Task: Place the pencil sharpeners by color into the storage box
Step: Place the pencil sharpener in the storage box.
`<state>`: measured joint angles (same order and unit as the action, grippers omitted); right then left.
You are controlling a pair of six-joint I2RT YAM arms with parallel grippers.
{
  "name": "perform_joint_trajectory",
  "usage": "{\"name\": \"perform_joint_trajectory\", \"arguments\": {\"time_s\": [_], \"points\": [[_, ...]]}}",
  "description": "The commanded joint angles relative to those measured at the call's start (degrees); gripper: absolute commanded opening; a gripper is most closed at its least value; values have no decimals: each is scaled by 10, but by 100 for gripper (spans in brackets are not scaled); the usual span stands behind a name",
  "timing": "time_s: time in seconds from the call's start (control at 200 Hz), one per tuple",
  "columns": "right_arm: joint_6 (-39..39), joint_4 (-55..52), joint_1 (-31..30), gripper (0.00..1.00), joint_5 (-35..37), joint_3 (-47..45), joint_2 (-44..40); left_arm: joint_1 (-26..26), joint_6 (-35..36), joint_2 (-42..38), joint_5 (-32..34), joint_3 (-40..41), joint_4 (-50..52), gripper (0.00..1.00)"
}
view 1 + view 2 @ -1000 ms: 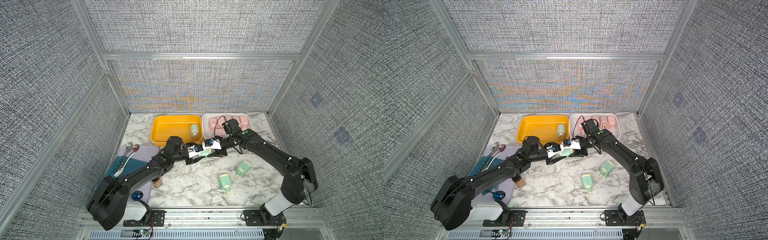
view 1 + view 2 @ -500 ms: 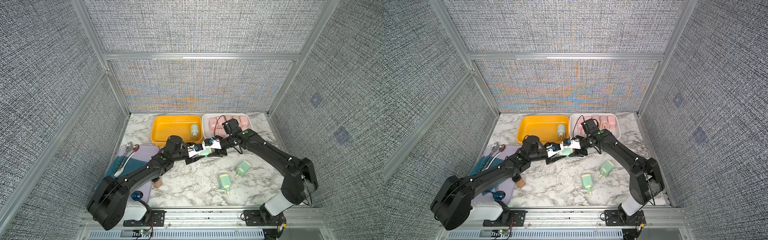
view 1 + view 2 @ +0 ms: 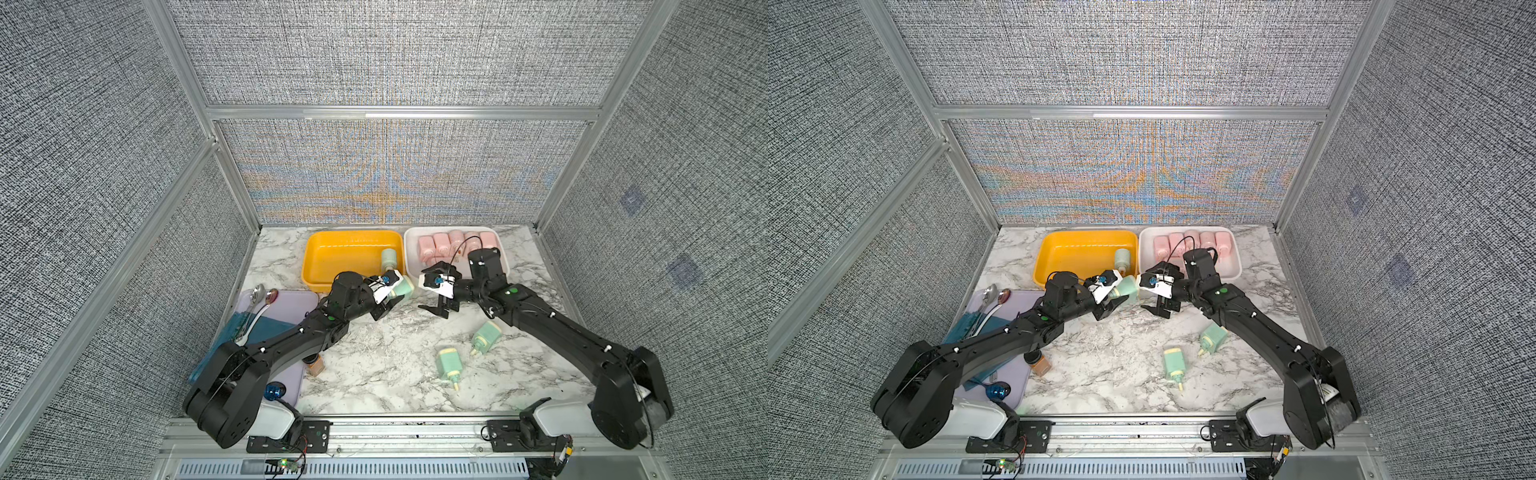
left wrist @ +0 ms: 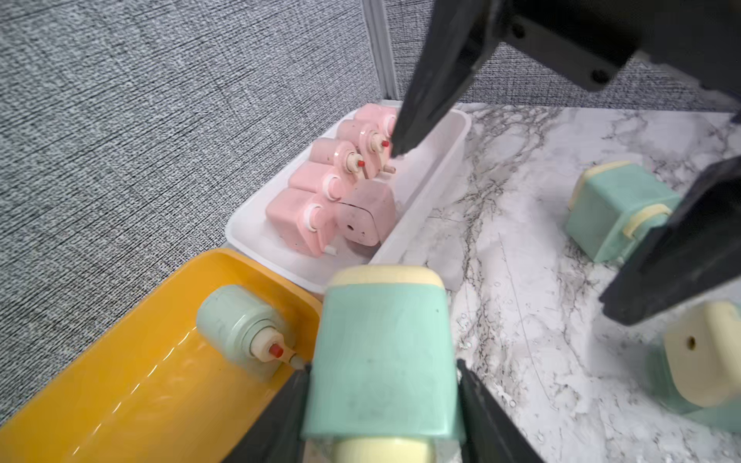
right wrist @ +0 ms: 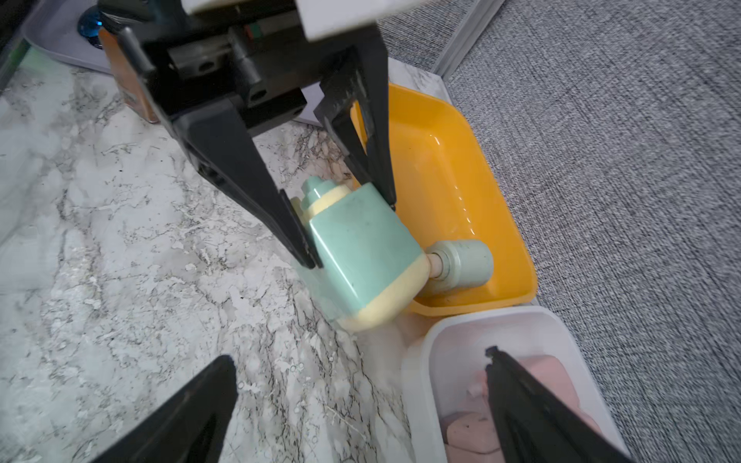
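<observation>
Mint sharpener [image 5: 373, 272] gripped by left tool [image 5: 349, 230].

The left end effector [image 5: 349, 230] clamps a mint sharpener [image 5: 361, 256] by the yellow bin [image 5: 441, 172]; right end effector [image 5: 359, 356] gapes.

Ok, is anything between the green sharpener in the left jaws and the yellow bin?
Nothing visible. The held green sharpener in the left gripper hangs at the near corner of the yellow bin, where a second green sharpener already lies; the rest of the bin floor is bare. The right gripper is open, aside.
</observation>
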<state>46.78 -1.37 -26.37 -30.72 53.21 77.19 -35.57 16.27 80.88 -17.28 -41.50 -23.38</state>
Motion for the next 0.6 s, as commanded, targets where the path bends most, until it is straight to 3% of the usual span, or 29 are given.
{"name": "perform_joint_trajectory", "arguments": {"time_s": [0.0, 0.105, 0.21, 0.295, 0.38, 0.515, 0.595], "points": [[-108, 227, 0, 99, 98, -50, -29, 6, -56, 1, 42, -1, -47, 0], [-174, 404, 2, 99, 234, -134, -51, 8, -86, -3, 69, 0, -59, 0], [-245, 484, 7, 99, 348, -158, -57, 8, -119, -9, 136, -5, -59, 0], [-336, 416, 13, 99, 407, -121, -59, 9, -142, -18, 172, -14, -42, 0], [-418, 315, 32, 99, 415, -78, -57, 9, -158, -27, 207, -8, -60, 0], [-477, 256, 52, 99, 404, -50, -58, 11, -195, -31, 301, -11, -65, 0], [-500, 240, 54, 99, 398, -49, -63, 15, -218, -29, 320, -28, -39, 0]]}}
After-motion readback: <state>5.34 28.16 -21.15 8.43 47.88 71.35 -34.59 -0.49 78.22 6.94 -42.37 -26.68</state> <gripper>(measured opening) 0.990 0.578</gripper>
